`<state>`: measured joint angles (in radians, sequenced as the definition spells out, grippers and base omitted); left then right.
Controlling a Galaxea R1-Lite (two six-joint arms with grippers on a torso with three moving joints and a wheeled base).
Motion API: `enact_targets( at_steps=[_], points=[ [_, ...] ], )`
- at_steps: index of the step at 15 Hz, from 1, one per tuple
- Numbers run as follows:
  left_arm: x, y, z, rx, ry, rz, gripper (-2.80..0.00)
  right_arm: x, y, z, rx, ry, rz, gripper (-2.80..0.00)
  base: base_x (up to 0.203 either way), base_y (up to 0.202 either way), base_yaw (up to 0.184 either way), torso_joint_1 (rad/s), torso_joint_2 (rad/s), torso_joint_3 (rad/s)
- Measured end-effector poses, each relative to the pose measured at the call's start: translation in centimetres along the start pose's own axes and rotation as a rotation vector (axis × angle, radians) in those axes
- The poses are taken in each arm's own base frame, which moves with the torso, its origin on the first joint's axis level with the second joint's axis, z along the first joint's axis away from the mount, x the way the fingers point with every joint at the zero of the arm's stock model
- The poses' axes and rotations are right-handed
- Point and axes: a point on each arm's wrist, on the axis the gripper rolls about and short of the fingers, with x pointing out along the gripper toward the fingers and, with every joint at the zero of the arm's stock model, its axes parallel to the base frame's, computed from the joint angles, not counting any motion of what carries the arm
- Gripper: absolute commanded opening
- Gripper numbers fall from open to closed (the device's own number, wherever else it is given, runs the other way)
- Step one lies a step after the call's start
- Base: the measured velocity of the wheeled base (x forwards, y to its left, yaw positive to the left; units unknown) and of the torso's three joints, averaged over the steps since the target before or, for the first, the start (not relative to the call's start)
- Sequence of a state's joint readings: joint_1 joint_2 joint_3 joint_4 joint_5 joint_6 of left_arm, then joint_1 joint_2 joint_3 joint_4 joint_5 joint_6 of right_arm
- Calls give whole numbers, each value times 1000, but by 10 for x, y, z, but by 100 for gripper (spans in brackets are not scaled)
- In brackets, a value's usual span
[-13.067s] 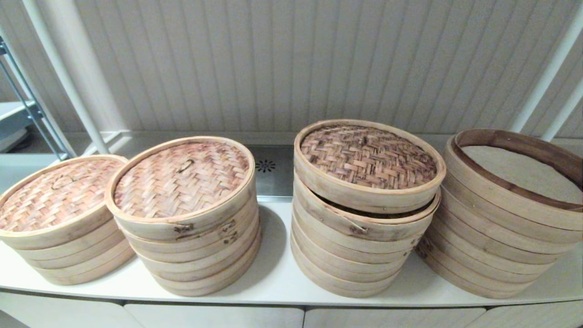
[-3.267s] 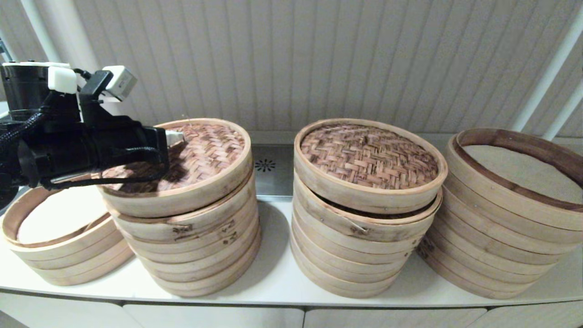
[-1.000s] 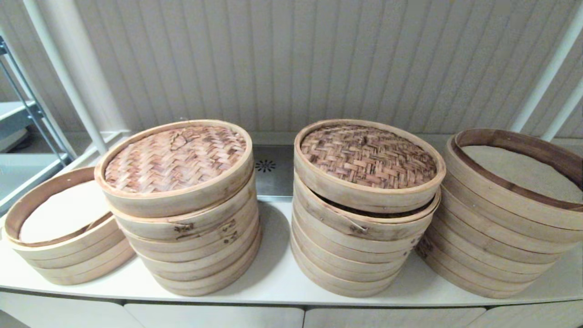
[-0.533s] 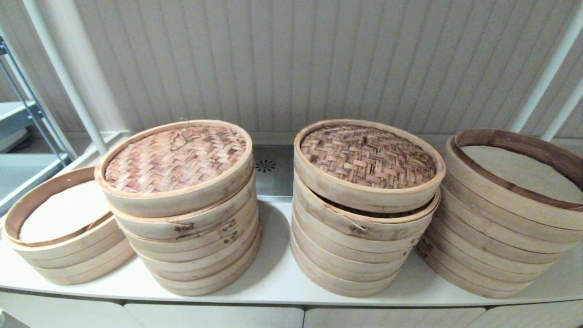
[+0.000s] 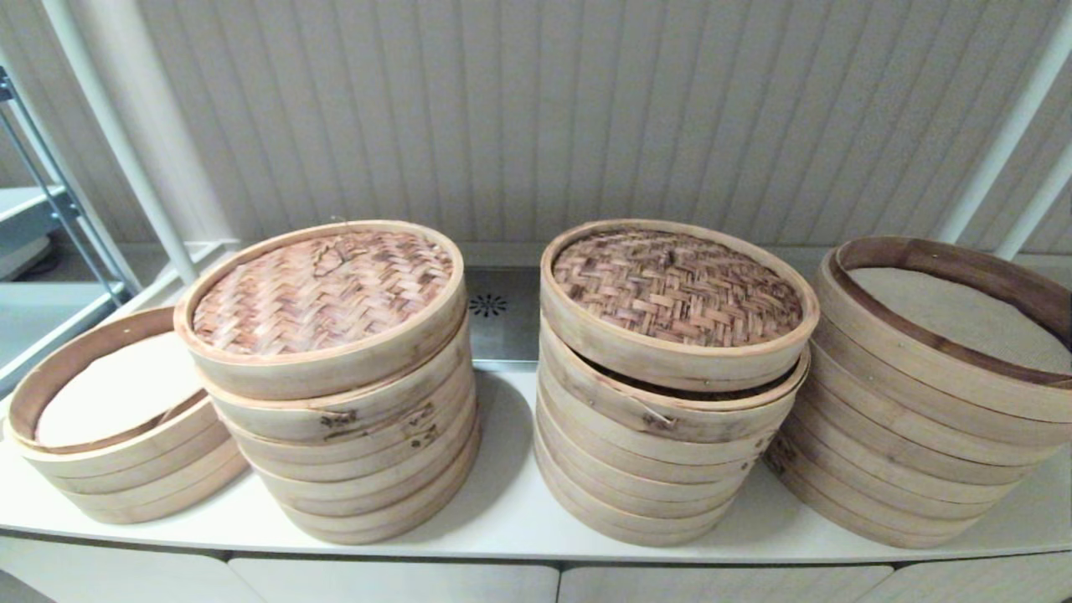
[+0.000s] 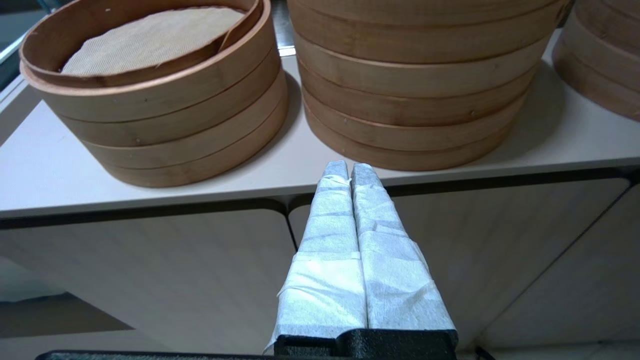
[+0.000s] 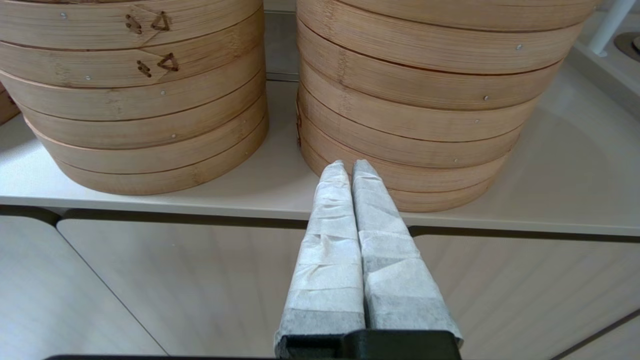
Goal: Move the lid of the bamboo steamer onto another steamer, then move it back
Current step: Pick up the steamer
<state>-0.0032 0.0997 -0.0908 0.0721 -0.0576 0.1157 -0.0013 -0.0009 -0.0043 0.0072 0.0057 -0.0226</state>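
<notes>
The woven bamboo lid (image 5: 322, 293) rests on top of the second steamer stack (image 5: 352, 427), over that stack's own lid. The far-left steamer (image 5: 109, 465) stands uncovered, its pale liner (image 5: 109, 394) showing; the left wrist view shows the same open steamer (image 6: 150, 100). Neither arm appears in the head view. My left gripper (image 6: 348, 167) hangs shut and empty below the counter's front edge, before the two left stacks. My right gripper (image 7: 348, 166) is shut and empty too, low in front of the two right stacks.
A third stack (image 5: 670, 419) carries a darker woven lid (image 5: 674, 285), sitting slightly askew. The far-right stack (image 5: 913, 435) is open-topped. All stand on a white counter (image 5: 502, 519) with cabinet fronts (image 6: 150, 280) below. A metal rack (image 5: 50, 209) stands at the far left.
The left arm, over the lid on the second stack 3.3 s ago, has let go and dropped out of the head view. None of the steamers has moved in the last second.
</notes>
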Motion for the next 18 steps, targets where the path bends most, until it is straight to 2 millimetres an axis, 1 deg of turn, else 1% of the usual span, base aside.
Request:
enact_targets(
  at_steps=[2, 4, 7, 18],
  points=[
    [1, -1, -14, 18, -26, 12, -280, 0, 0, 0, 0, 0, -1, -280, 0, 0, 0, 0, 0, 0],
    [0, -1, -14, 24, -98, 36, -280, 0, 0, 0, 0, 0, -1, -280, 0, 0, 0, 0, 0, 0],
    [-1, -1, -13, 6, -146, 47, -280, 0, 0, 0, 0, 0, 0, -280, 0, 0, 0, 0, 0, 0],
    [-1, -1, -13, -4, -150, 47, -280, 0, 0, 0, 1, 0, -2, -280, 0, 0, 0, 0, 0, 0]
  ],
)
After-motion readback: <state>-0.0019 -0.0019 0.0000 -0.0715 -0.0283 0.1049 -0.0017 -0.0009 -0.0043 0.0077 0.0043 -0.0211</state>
